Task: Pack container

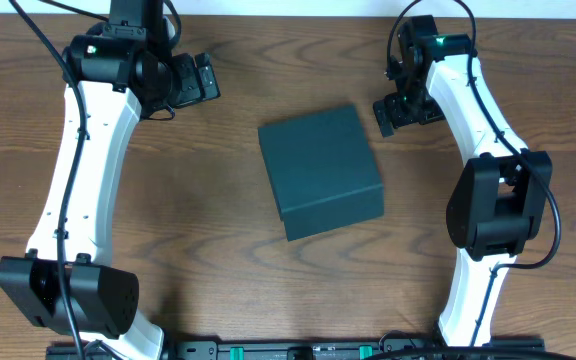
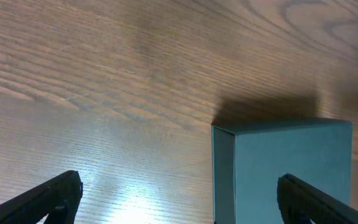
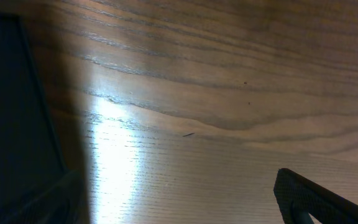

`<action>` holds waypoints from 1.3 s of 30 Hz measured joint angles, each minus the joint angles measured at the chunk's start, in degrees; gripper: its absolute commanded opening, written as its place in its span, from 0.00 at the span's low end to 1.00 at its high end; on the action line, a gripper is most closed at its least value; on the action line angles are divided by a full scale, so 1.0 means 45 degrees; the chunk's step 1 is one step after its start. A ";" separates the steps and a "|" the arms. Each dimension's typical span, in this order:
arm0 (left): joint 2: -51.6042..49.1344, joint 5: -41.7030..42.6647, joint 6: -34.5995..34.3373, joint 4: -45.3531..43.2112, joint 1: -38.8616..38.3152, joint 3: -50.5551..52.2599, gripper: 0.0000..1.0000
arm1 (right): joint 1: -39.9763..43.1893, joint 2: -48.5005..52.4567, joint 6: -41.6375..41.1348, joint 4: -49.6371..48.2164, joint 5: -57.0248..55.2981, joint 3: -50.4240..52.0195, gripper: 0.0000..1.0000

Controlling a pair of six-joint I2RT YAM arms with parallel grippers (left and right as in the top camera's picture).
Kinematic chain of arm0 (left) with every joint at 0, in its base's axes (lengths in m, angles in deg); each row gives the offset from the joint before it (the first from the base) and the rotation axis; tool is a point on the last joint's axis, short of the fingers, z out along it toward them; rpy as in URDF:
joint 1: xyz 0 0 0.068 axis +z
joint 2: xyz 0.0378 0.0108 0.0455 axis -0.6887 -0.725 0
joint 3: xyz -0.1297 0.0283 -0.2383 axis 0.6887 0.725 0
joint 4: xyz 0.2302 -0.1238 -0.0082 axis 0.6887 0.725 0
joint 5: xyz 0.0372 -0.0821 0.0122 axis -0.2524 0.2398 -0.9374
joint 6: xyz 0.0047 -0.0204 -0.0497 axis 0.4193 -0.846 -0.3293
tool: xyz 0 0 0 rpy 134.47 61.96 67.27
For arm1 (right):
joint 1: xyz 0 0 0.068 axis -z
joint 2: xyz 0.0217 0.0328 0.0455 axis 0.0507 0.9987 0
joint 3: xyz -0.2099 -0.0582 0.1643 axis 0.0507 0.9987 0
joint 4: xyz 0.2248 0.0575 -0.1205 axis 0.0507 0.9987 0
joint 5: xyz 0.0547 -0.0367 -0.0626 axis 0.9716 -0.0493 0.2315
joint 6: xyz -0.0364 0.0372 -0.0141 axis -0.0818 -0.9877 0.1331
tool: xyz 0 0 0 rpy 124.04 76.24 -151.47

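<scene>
From overhead, the container point(image 1: 320, 170) sits closed about mid-desk, turned slightly askew to the desk point(image 1: 198, 210) edges. The left pincer point(image 1: 200, 78) hangs near the far edge, well apart from it, and the right pincer point(image 1: 388, 115) hovers just beside the container's far right corner. We see nothing to pack on the wood. In the left wrist view, the left pincer point(image 2: 179, 182) has its fingers wide apart and empty, and the container point(image 2: 284, 162) stands ahead toward one finger. In the right wrist view, the right pincer point(image 3: 173, 186) also looks parted and holds nothing, though its left finger is dim. The container point(image 3: 11, 93) is a dark wall at the left. We judge the box light. A finger catching that corner could slide or spin it, or crease the flap lid.
</scene>
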 measured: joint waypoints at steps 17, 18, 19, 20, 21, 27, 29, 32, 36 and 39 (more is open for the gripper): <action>0.0000 0.0000 0.0000 0.0000 0.0000 0.0000 0.99 | 0.0000 -0.0015 0.0000 0.0000 -0.0019 0.0000 0.99; 0.0000 0.0000 0.0000 0.0000 0.0000 0.0000 0.99 | 0.0000 -0.0044 0.0000 0.0000 -0.0024 0.0005 0.99; 0.0000 0.0000 0.0000 0.0000 0.0000 0.0000 0.99 | 0.0000 -0.0136 0.0000 0.0000 -0.0024 0.0005 0.99; 0.0000 0.0000 0.0000 0.0000 0.0000 0.0000 0.99 | 0.0000 -0.0257 0.0000 0.0005 -0.0024 0.0005 0.99; 0.0000 0.0000 0.0000 0.0000 0.0000 0.0000 0.99 | 0.0000 -0.0520 0.0000 0.0005 -0.0024 0.0010 0.99; 0.0000 0.0024 0.0000 0.0005 0.0000 0.0000 0.99 | -0.0005 -0.4041 0.0000 -0.0049 -0.0029 0.0015 0.99; 0.0000 0.0034 0.0000 0.0000 0.0000 0.0000 0.99 | -0.0005 -0.5673 0.0000 -0.0053 -0.0034 -0.0010 0.99; 0.0000 0.0034 0.0000 0.0000 0.0000 0.0000 0.99 | -0.0005 -0.7932 0.0000 -0.0053 -0.0034 -0.0126 0.99; 0.0000 0.0034 0.0000 0.0000 0.0000 0.0000 0.99 | -0.0005 -1.0491 0.0000 -0.0053 -0.0034 -0.0209 0.99; 0.0000 0.0029 0.0000 0.0000 0.0000 0.0000 0.98 | -0.0010 -1.1851 0.0049 -0.0102 -0.0068 -0.0214 0.99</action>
